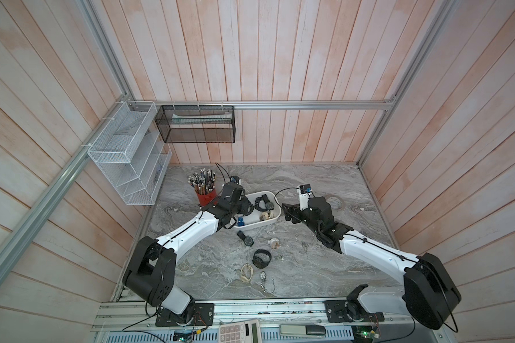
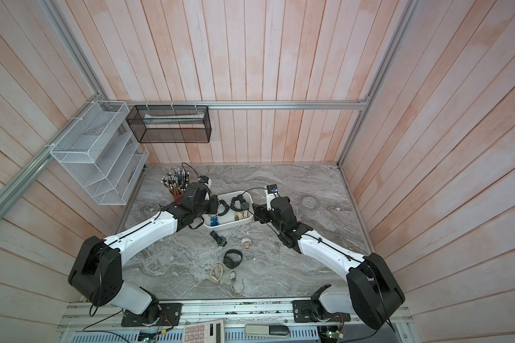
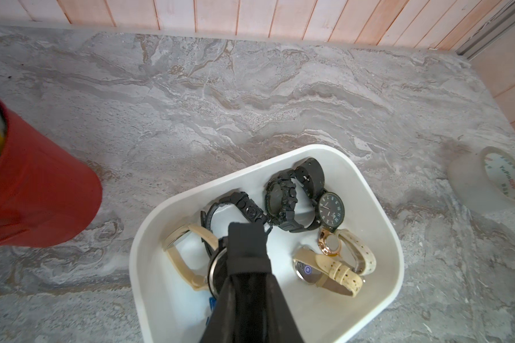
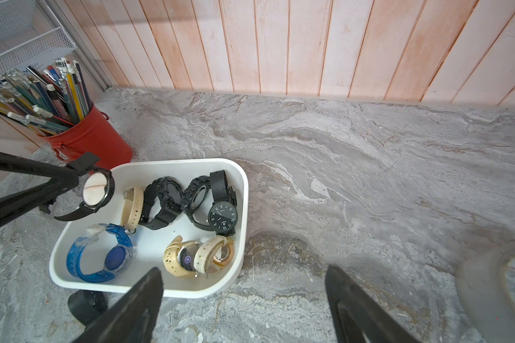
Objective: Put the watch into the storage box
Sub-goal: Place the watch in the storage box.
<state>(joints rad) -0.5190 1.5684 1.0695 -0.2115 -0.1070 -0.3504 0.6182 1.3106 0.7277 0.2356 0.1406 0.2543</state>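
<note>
left claw (image 4: pixel 81 178) is pinching the black mirror-faced watch (image 4: pixel 95 190) by its case edge over the storage box (image 4: pixel 245 190), the strap dangling and probably light and floppy; right claw (image 4: pixel 243 271) is sitting open.

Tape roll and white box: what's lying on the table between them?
Nothing: the left wrist view shows only bare marble tabletop between the storage box and tape roll.

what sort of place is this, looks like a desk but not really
Probably a robot test cell dressed as a desk: left arm and right arm bolted to a rail, a metal frame and plank walls boxing in the table, props like the pencil cup and box of watches.
</note>
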